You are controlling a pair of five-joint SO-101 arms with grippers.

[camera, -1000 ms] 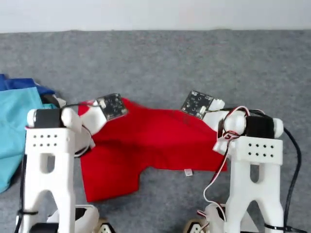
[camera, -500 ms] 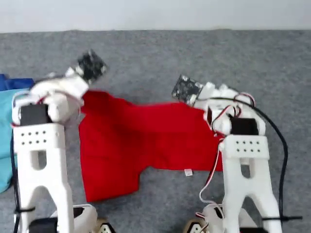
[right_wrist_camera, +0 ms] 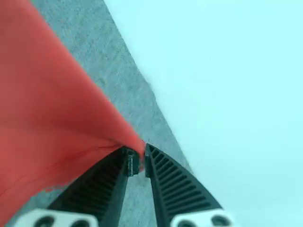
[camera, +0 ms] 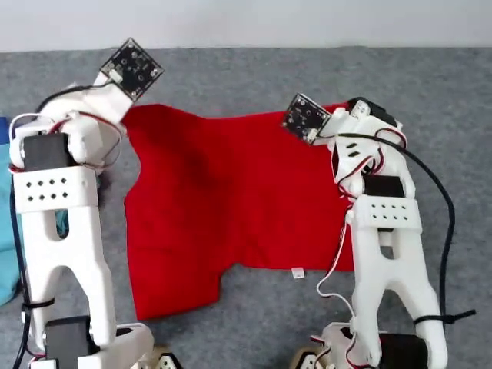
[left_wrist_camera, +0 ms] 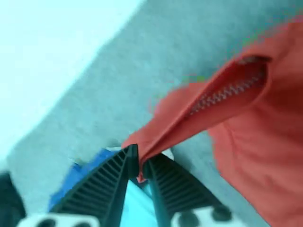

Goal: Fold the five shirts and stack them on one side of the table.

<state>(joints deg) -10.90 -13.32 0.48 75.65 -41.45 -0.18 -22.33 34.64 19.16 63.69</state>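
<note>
Left wrist view gives you the left gripper [left_wrist_camera: 139,160] nearly closed, its ribbed black jaws pinching a corner of the red shirt [left_wrist_camera: 255,132]. A stitched hem fold runs away from the pinch. Right wrist view has your right gripper [right_wrist_camera: 139,161] clamped the same way on another corner, and the cloth falls away from it in a smooth, taut sheet. High view shows the shirt spread between your two arms on the grey, felt-like table [camera: 254,77], with a small white tag [camera: 297,272] at its near hem. Beside your left arm lie a teal shirt [camera: 6,261] and a blue shirt [camera: 4,127], both partly hidden behind that arm.
</note>
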